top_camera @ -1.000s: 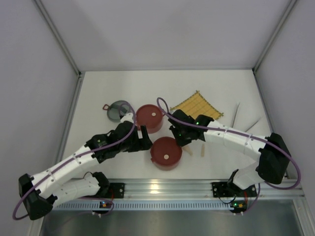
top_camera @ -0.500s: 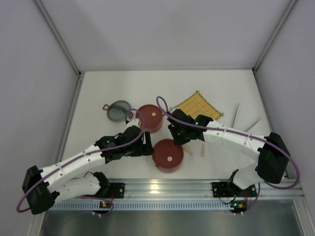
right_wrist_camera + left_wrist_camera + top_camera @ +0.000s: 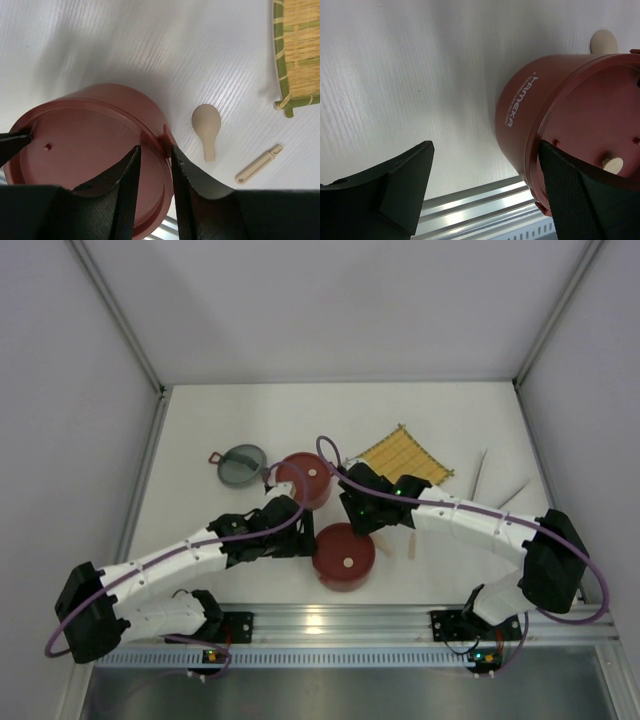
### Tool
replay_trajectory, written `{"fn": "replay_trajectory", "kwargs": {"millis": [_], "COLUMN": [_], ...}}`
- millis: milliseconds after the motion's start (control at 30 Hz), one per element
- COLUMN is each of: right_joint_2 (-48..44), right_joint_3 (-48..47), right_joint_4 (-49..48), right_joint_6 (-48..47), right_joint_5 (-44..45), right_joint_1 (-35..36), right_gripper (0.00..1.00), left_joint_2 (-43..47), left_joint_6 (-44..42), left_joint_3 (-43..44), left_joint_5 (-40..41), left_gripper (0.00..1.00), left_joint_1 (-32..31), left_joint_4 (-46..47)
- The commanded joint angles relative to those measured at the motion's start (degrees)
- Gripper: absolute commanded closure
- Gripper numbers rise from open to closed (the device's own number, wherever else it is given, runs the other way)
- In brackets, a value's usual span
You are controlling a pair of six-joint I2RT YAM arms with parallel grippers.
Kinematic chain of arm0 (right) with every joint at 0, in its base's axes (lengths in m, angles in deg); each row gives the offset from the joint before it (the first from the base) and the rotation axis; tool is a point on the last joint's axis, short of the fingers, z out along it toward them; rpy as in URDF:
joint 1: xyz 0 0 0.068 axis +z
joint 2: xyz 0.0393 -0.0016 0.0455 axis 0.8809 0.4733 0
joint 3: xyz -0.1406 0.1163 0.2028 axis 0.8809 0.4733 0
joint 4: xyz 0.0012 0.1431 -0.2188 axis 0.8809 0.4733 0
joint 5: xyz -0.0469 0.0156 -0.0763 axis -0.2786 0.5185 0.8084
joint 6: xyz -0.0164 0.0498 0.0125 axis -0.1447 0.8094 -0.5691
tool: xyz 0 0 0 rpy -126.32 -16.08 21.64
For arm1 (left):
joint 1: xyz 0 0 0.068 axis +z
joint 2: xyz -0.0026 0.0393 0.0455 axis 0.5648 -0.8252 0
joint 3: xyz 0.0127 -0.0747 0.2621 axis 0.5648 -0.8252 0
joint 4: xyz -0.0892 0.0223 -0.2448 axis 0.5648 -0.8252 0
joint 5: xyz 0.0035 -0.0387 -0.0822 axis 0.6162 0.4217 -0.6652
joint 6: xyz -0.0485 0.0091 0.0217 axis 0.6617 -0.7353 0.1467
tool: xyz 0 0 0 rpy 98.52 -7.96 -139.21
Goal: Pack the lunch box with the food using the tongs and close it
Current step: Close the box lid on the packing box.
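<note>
The lunch box stands as two lidded maroon bowls: a near bowl and a far bowl. My right gripper straddles the near bowl's lid rim beside its small side tab, jaws a narrow gap apart. My left gripper is wide open at the bowl's left side, one finger in front of the lid, the other off to the left over bare table. The tongs lie at the right. No food is in view.
A yellow woven mat lies behind my right arm. A beige spoon and a short beige stick lie right of the near bowl. A round grey dish with a maroon handle sits at the left. The table's metal front rail runs close by.
My right gripper's jaws have parted on the near bowl's rim. The left arm has swung down and right, closer to that bowl. The bowl has shifted slightly right.
</note>
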Motion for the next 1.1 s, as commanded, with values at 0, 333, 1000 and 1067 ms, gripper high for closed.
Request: {"fn": "replay_trajectory", "kwargs": {"millis": [0,333,1000,1067], "right_joint_2": [1.3,-3.3,-10.0,-9.9], "right_joint_3": [1.3,-1.2,7.9,8.7], "right_joint_4": [1.3,5.6,5.2,5.0], "right_joint_6": [0.7,1.2,1.6,1.8], "right_joint_5": [1.7,5.4,-3.0,-3.8], "right_joint_1": [0.7,0.7,0.8,0.9], "right_gripper": [0.69,0.63,0.63,0.64], "left_joint_2": [-1.3,-2.5,-3.5,-3.5], "left_joint_6": [-1.2,-1.4,-1.3,-1.3], "left_joint_3": [1.1,2.0,2.1,2.0], "left_joint_5": [0.7,2.4,2.4,2.3], "left_gripper": [0.11,0.11,0.11,0.11], "left_joint_1": [-0.3,-0.3,-0.3,-0.3], "left_joint_4": [0.3,-2.7,-2.2,-2.0]}}
